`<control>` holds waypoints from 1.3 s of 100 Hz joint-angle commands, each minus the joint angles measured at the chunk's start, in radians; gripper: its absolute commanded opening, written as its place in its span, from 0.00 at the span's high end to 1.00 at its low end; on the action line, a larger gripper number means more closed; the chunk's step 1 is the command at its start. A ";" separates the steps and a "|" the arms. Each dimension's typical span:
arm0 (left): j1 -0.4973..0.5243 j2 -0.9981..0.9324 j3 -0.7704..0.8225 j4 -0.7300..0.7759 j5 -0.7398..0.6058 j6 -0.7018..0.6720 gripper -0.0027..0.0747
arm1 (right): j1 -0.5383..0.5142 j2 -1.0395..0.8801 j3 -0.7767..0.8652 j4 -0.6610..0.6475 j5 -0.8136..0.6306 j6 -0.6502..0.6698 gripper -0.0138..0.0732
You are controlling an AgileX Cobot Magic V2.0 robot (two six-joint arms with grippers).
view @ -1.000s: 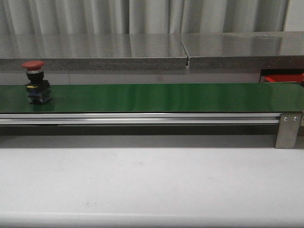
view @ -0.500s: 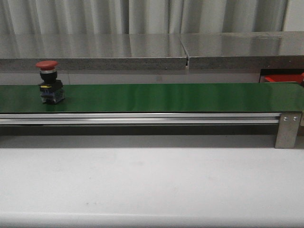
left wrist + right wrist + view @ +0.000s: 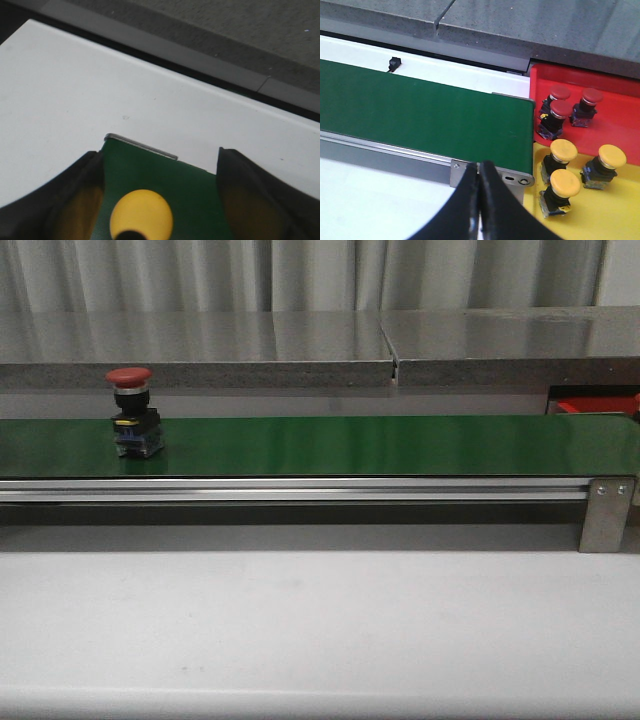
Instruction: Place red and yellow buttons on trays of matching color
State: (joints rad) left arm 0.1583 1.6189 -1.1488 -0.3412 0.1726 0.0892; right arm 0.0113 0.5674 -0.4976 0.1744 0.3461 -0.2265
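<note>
A red button (image 3: 130, 411) stands upright on the green conveyor belt (image 3: 380, 445), towards its left end. Neither gripper shows in the front view. My left gripper (image 3: 160, 151) is open over the belt's end, and a yellow button (image 3: 141, 215) sits between its fingers, nearer one finger and touching neither. My right gripper (image 3: 479, 165) is shut on nothing above the belt's other end. Beside it lie a red tray (image 3: 625, 117) holding three red buttons (image 3: 561, 109) and a yellow tray (image 3: 620, 212) holding three yellow buttons (image 3: 565, 183).
A grey stone ledge (image 3: 200, 345) runs behind the belt. An aluminium rail (image 3: 300, 490) with an end bracket (image 3: 607, 512) edges the belt's front. The white table (image 3: 320, 630) lies in front. A corner of the red tray (image 3: 595, 405) shows at far right.
The red button has travelled to the right along the belt, still upright. Nothing else in the front view has moved.
</note>
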 commanded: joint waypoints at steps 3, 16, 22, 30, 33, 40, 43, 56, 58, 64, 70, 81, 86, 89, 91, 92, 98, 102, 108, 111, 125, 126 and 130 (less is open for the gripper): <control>-0.042 -0.112 -0.028 0.019 -0.005 0.005 0.63 | -0.001 -0.003 -0.027 -0.004 -0.071 -0.007 0.92; -0.093 -0.187 -0.028 0.029 0.111 0.007 0.99 | -0.001 -0.003 -0.027 -0.004 -0.070 -0.007 0.92; -0.124 -0.216 -0.028 0.053 0.157 0.007 0.99 | -0.001 -0.003 -0.027 -0.004 -0.070 -0.007 0.92; -0.162 -0.261 -0.028 0.081 0.220 0.007 0.99 | -0.001 -0.003 -0.027 -0.004 -0.071 -0.007 0.92; -0.176 -0.276 -0.028 0.092 0.241 0.007 0.99 | -0.001 -0.003 -0.027 -0.004 -0.071 -0.007 0.92; -0.209 -0.313 -0.027 0.112 0.289 0.007 0.99 | -0.001 -0.003 -0.027 -0.004 -0.071 -0.007 0.92; -0.225 -0.328 -0.024 0.114 0.306 0.007 0.99 | -0.001 -0.003 -0.027 -0.004 -0.070 -0.007 0.92; -0.269 -0.411 0.007 0.121 0.346 0.007 0.99 | -0.001 -0.003 -0.027 -0.004 -0.071 -0.007 0.92; -0.274 -0.426 0.015 0.121 0.349 0.007 0.99 | -0.001 -0.003 -0.027 -0.004 -0.073 -0.007 0.92; -0.286 -0.467 0.040 0.121 0.364 0.007 0.99 | -0.001 -0.003 -0.027 -0.004 -0.084 -0.007 0.92; -0.292 -0.515 0.066 0.119 0.375 0.007 0.99 | -0.001 -0.003 -0.027 -0.004 -0.096 -0.007 0.92; -0.292 -0.603 0.131 0.110 0.387 0.007 0.99 | -0.001 -0.003 -0.027 -0.004 -0.097 -0.007 0.92; -0.292 -0.654 0.164 0.106 0.387 0.007 0.99 | -0.001 -0.003 -0.027 -0.004 -0.097 -0.007 0.92; -0.292 -0.680 0.187 0.106 0.387 0.007 0.99 | -0.001 -0.003 -0.027 -0.004 -0.097 -0.007 0.92; -0.292 -0.701 0.195 0.106 0.387 0.007 0.99 | -0.001 -0.003 -0.027 -0.004 -0.097 -0.007 0.92; -0.292 -0.707 0.204 0.106 0.387 0.007 0.99 | -0.001 -0.003 -0.027 -0.004 -0.097 -0.007 0.92; -0.292 -0.766 0.239 0.106 0.389 0.007 0.99 | -0.001 -0.003 -0.027 -0.003 -0.096 -0.007 0.92; -0.292 -0.799 0.264 0.106 0.391 0.007 0.99 | -0.001 -0.003 -0.027 -0.002 -0.094 -0.007 0.92; -0.292 -0.860 0.296 0.106 0.398 0.007 0.99 | -0.001 -0.003 -0.027 -0.002 -0.090 -0.007 0.92; -0.292 -0.886 0.308 0.106 0.402 0.007 0.99 | -0.001 -0.003 -0.028 -0.002 -0.087 -0.007 0.92; -0.292 -0.997 0.360 0.106 0.450 0.007 0.99 | -0.001 -0.001 -0.029 -0.002 -0.068 -0.007 0.92; -0.292 -1.006 0.362 0.106 0.453 0.007 0.99 | -0.001 0.000 -0.029 -0.002 -0.066 -0.007 0.92; -0.292 -1.027 0.371 0.106 0.469 0.007 0.99 | -0.001 0.003 -0.032 -0.002 -0.059 -0.007 0.92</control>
State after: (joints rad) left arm -0.1248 0.6374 -0.7707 -0.2161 0.6718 0.0967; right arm 0.0113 0.5674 -0.4976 0.1744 0.3375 -0.2270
